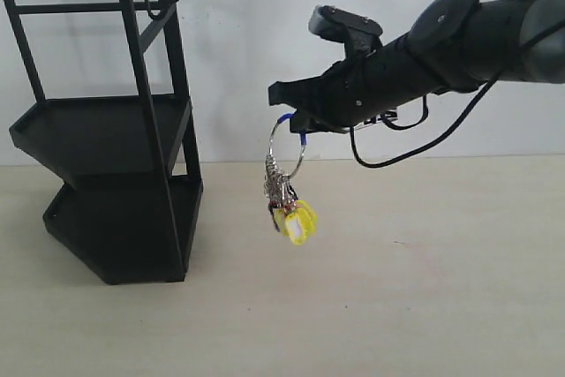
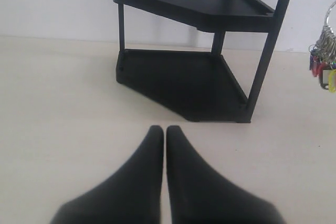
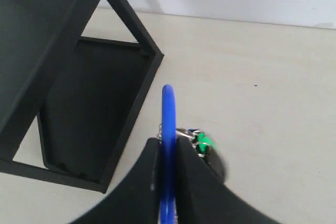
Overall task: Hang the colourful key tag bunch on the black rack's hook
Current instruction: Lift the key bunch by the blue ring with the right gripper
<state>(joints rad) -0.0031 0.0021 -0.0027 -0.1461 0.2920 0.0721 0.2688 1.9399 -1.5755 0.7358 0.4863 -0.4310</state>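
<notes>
The colourful key tag bunch [image 1: 291, 214] hangs in the air from its metal ring, yellow tags lowest. My right gripper [image 1: 296, 121] is shut on the ring's blue sleeve [image 3: 168, 124], which runs up between the fingers in the right wrist view, green tags beside it. The black rack [image 1: 115, 130] stands at the left, to the left of the bunch and apart from it. Its hook [image 1: 168, 2] sticks out near the top crossbars, well above and left of the ring. My left gripper [image 2: 164, 129] is shut with nothing in it, well above the table in front of the rack [image 2: 194, 77]; the bunch [image 2: 323, 64] shows at that view's edge.
A white wall stands behind the beige table [image 1: 397, 289]. The right arm's black cable [image 1: 397, 152] droops under it. Open tabletop lies to the right of the rack and below the bunch.
</notes>
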